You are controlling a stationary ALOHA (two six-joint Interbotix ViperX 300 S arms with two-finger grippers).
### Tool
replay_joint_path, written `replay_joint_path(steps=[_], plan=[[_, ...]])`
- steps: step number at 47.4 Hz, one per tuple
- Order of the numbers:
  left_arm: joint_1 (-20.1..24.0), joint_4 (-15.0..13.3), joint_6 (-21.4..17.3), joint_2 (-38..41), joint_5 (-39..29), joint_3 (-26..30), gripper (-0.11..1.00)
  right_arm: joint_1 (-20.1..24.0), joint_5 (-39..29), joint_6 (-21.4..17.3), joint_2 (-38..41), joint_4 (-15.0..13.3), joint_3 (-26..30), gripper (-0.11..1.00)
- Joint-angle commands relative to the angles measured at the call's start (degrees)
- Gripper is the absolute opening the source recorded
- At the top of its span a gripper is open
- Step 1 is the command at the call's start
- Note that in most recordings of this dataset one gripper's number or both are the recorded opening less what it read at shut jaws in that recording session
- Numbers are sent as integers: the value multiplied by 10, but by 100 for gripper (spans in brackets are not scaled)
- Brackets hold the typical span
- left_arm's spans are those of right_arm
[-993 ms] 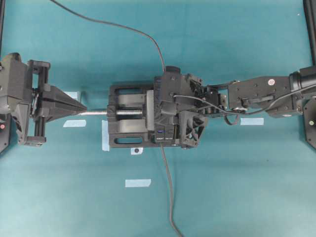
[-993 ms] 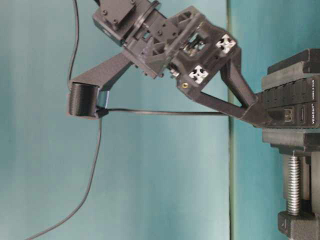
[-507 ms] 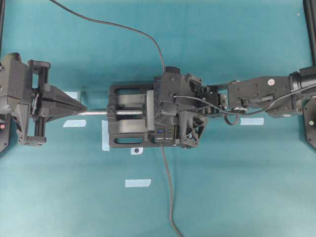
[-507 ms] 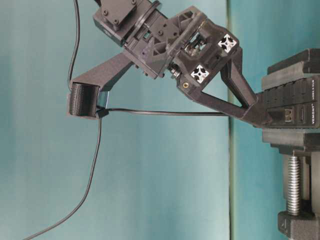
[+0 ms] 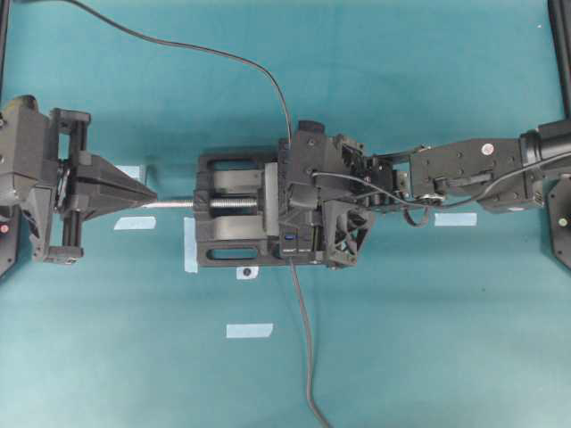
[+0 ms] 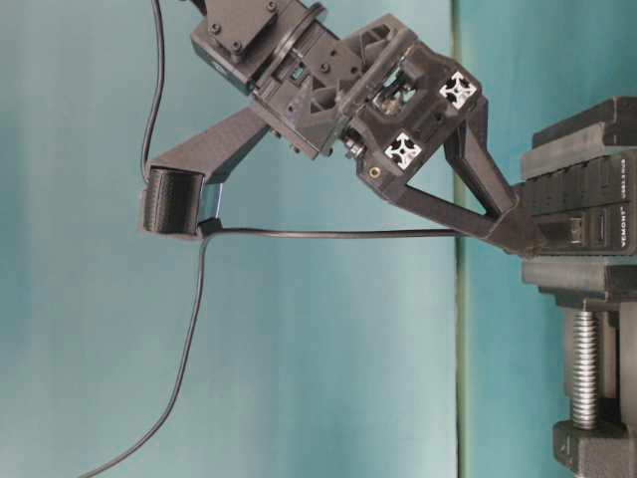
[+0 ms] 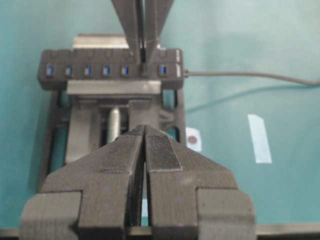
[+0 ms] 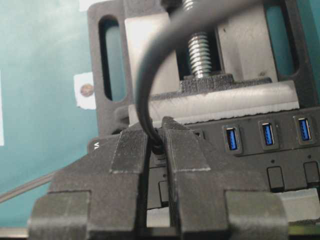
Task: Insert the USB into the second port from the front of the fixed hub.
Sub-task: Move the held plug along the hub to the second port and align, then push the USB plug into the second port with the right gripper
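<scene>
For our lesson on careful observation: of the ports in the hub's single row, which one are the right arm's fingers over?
The second port from the hub's cable end: the fingers cover it in the left wrist view, while the others show blue.

A: Where does the fixed hub [image 7: 110, 71] sit?
B: Clamped in the vise [image 5: 234, 220], mid-table.
A: And the grippers?
B: Right gripper [image 8: 157, 142] over the hub; left gripper [image 5: 143, 194] left of the vise
</scene>
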State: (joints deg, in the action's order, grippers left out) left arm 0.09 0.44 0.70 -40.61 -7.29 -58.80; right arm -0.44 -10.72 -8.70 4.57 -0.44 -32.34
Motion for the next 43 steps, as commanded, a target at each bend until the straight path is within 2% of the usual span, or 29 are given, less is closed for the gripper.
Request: replay_joint_path(steps=[1, 43], plan=[[0, 1, 1, -1, 5, 6, 0, -1, -7, 4, -4, -1, 3, 7], [0, 0, 2, -1, 5, 6, 0, 4, -46, 4, 17, 0, 4, 7]])
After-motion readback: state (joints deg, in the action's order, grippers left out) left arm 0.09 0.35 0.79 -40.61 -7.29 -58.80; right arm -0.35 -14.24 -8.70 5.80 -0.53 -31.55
